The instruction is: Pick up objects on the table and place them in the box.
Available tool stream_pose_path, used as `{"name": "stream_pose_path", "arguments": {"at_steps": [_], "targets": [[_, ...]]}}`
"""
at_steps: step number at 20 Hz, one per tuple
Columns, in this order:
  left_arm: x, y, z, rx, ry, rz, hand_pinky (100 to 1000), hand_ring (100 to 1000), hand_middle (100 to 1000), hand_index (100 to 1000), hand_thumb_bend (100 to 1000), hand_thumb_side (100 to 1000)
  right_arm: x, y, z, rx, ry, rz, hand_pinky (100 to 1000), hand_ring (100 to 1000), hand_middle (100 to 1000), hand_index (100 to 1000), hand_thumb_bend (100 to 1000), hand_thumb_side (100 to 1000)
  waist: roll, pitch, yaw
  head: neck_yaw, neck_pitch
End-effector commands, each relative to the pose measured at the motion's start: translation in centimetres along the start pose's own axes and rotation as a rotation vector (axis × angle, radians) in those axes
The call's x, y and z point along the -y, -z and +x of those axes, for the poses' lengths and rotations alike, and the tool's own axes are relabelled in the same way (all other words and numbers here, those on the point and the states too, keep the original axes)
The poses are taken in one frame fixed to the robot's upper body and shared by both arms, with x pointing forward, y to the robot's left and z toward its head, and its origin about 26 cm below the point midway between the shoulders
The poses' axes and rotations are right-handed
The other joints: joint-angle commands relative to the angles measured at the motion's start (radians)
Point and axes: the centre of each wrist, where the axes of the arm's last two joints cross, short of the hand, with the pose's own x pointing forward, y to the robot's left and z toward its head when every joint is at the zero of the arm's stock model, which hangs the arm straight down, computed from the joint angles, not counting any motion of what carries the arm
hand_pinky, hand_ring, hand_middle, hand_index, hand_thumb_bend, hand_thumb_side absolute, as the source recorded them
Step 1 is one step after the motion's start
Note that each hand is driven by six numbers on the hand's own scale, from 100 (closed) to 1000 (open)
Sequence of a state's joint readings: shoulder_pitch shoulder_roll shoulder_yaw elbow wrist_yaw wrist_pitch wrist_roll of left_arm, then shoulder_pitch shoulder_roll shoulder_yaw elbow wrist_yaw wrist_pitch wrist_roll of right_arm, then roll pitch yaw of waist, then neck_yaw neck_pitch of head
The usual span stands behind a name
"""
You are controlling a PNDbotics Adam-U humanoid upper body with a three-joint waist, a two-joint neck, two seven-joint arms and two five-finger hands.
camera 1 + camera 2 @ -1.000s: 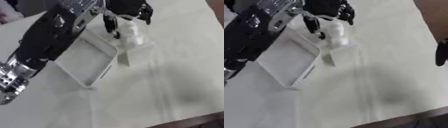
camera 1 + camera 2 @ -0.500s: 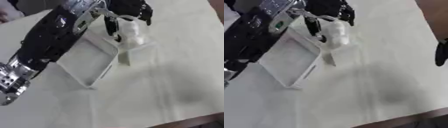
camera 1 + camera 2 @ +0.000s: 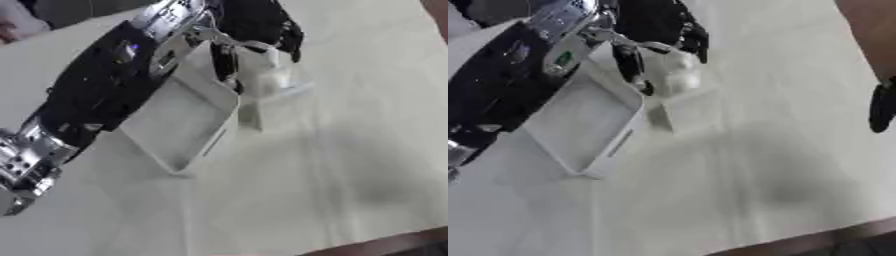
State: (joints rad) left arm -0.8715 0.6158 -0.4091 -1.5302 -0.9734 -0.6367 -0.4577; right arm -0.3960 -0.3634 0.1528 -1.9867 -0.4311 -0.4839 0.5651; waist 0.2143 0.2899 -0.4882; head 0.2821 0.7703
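My left hand (image 3: pixel 254 22) reaches in from the lower left to the top middle of the table. Its fingers and thumb are open over a white, rounded object (image 3: pixel 264 67) that stands just past the right rim of the box. The box (image 3: pixel 179 122) is white, shallow and open, lies askew under my left forearm, and nothing shows inside it. A small, boxy white piece (image 3: pixel 693 111) stands on the cloth beside the box, below the rounded object. Only a dark part of my right hand (image 3: pixel 881 107) shows at the right edge of the right eye view.
A pale cloth (image 3: pixel 350 150) covers the table. The table's dark front edge (image 3: pixel 833 240) runs across the lower right corner. A person's sleeve (image 3: pixel 17 22) shows at the far top left.
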Motion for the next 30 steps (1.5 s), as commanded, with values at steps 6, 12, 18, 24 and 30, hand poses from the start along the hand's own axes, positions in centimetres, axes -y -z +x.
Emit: {"name": "stream_pose_path", "arguments": {"at_steps": [6,12,18,24,30], "targets": [[-2.0,0.5,-0.2,0.129,0.099,-0.089,624,663,729,822,879,238,0.3,0.1,0.5,-0.007,-0.012,0.014,265,434,524,748,100,818,-0.007,-0.021,0.005,0.003,0.0],[-2.7,1.3,0.1,0.159,0.104,-0.066,623,663,727,821,872,242,0.2,0.1,0.4,-0.016,-0.004,0.011,264,435,524,748,100,816,-0.007,-0.026,0.005,0.003,0.0],[-2.3,2.2,0.6,0.181,0.076,-0.07,621,663,721,817,865,250,0.1,0.0,0.4,-0.023,0.0,0.008,264,435,524,749,100,814,-0.005,-0.029,0.004,0.002,0.0],[-1.7,2.8,1.2,0.21,0.057,-0.087,620,662,717,810,853,253,0.1,-0.1,0.4,-0.028,0.001,0.006,264,436,524,750,100,812,-0.002,-0.03,0.004,0.0,0.0],[-0.6,2.9,1.6,0.226,0.036,-0.128,618,660,713,802,842,257,0.1,-0.1,0.4,-0.031,0.0,0.007,264,436,524,750,100,811,0.0,-0.029,0.006,0.0,0.0]]}}
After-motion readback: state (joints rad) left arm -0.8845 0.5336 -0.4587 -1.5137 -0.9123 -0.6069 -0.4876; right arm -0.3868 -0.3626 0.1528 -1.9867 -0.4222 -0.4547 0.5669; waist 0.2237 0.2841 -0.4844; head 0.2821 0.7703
